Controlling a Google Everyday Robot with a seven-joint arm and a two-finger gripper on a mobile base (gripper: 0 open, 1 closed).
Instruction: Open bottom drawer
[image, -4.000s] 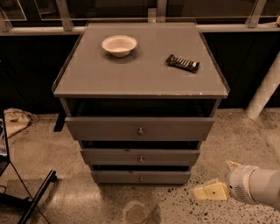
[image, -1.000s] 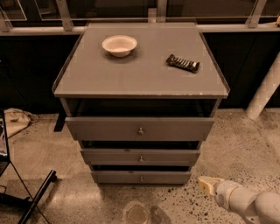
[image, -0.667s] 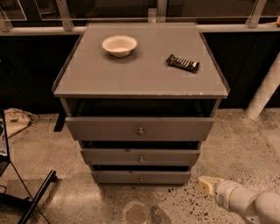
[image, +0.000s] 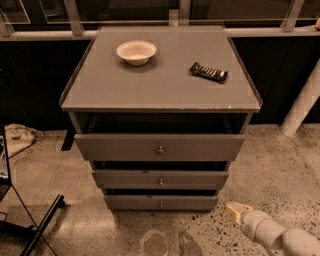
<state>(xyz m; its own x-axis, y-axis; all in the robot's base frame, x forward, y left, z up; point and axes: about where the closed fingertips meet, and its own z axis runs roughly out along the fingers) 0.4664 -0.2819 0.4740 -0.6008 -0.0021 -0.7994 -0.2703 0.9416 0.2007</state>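
Low at the right of the camera view, the claw (image: 234, 209) sat close to the speckled floor (image: 280, 165). It was at the end of the pale arm (image: 272, 234), which entered from the bottom right corner. I logged its tip as pointing left and up toward the grey table (image: 165, 85). It was about level with the lowest drawer front, off to its right and not touching it. I could not tell whether the claw was wide or narrow.

The bottom drawer (image: 145, 202) was the lowest of three grey fronts and looked the narrowest, with a small round knob (image: 161, 204) at its middle. A dark strip showed above it, beneath the middle drawer (image: 130, 179). The top drawer (image: 120, 147) had the tallest front and appeared to stand out furthest toward the camera, with a dark opening above it.

On the table top I noted a pale bowl (image: 136, 51) at the rear left and a dark wrapped bar (image: 208, 72) to the right, well apart from each other.

A white post (image: 301, 105) leaned at the far right. A crumpled cloth (image: 17, 136) lay on the floor at left, and black stand legs (image: 42, 224) crossed the lower left corner.
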